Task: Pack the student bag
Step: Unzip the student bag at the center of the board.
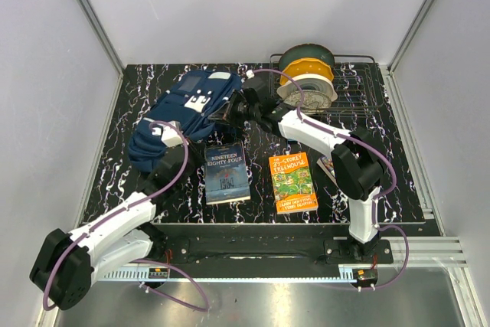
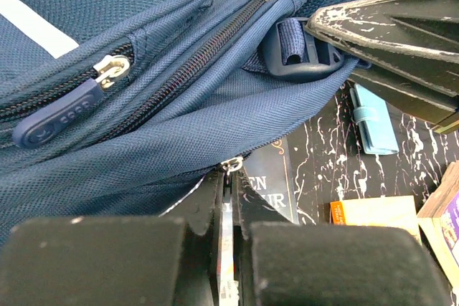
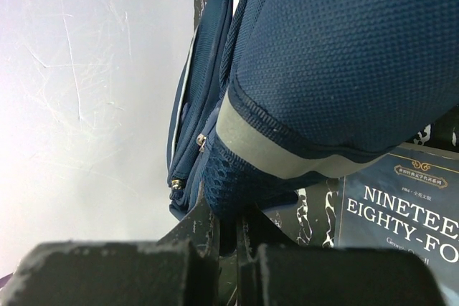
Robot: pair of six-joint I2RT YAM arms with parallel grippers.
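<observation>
Only the wrist views show my grips: left jaws closed on the metal zip pull (image 2: 231,165) of the large navy blue fabric backpack (image 2: 143,34), right jaws pinching its mesh (image 3: 237,184).

Left arm (image 1: 115,223) stretches from the table's (image 1: 383,181) near-left corner toward its left side. The left gripper (image 2: 231,177) is pinched tight on a zipper pull (image 2: 231,165) of the student bag (image 2: 143,34). Right arm (image 1: 329,139) bends from the near-right edge toward the far middle, with the right gripper (image 3: 228,213) clamped on the bag's mesh.
</observation>
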